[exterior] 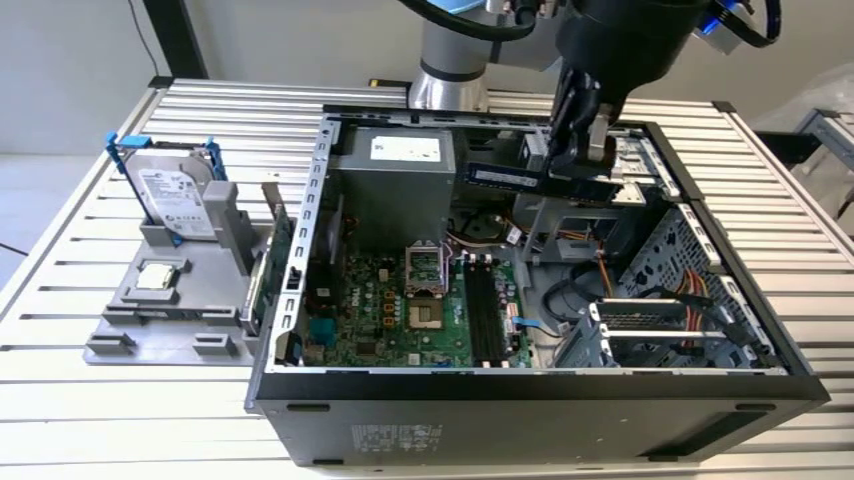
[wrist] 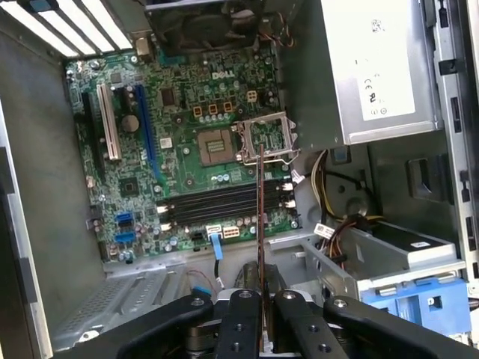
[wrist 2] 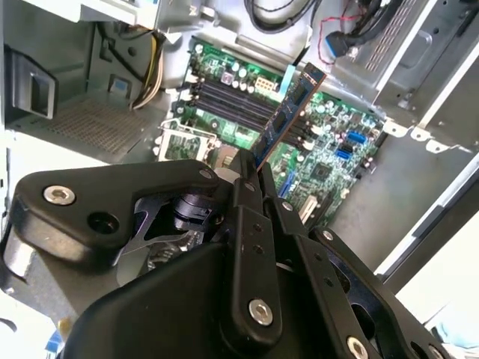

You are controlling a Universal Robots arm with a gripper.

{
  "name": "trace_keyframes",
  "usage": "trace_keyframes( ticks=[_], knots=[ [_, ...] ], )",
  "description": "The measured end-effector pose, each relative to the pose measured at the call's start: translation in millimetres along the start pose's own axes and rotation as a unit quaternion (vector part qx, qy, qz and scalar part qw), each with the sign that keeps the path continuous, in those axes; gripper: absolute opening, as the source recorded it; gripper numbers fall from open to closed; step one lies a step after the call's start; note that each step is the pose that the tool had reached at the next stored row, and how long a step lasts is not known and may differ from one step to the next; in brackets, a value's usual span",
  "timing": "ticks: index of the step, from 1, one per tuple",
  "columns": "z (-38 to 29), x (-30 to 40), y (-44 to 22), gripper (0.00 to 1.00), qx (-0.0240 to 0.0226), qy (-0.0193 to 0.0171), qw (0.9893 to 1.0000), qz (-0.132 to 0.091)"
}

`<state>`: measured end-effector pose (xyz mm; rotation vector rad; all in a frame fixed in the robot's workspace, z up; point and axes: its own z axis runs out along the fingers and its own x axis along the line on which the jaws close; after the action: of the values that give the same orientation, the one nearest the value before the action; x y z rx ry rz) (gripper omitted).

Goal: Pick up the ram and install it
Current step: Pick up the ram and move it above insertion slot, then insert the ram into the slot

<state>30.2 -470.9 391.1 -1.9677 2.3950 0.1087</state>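
The blue ram (exterior: pixel 507 177) hangs level, clamped in the gripper (exterior: pixel 589 172).

Blue-faced ram (exterior: pixel 507 177), dark chips, small pale label. Black gripper (exterior: pixel 587 165), silver screw heads. Green motherboard (exterior: pixel 400 310), speckled with small silver and dark parts; black memory slots (wrist: pixel 224 203); one blue long slot (wrist: pixel 144 123), white neighbouring slot (wrist: pixel 112 133). Dark grey case (exterior: pixel 534 420), lighter grey inside. Grey power supply (exterior: pixel 394 190), white label. At exterior view's left: silver hard drive (exterior: pixel 174 195) with blue rails, plain grey holder (exterior: pixel 160 320), silver processor chip (exterior: pixel 158 277). Silver ribbed table (exterior: pixel 80 420). Yellow-orange cable bundle (wrist: pixel 340 224).
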Motion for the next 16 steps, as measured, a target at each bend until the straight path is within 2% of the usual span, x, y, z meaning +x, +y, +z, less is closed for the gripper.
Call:
trace_keyframes(
  ticks=[8, 16],
  knots=[
    [-0.2, -3.4, -15.9, 0.0, 0.0, 0.0, 1.0, 0.0],
    [-0.2, -3.8, -17.4, 0.0, 0.0, 0.0, 1.0, 0.0]
  ],
)
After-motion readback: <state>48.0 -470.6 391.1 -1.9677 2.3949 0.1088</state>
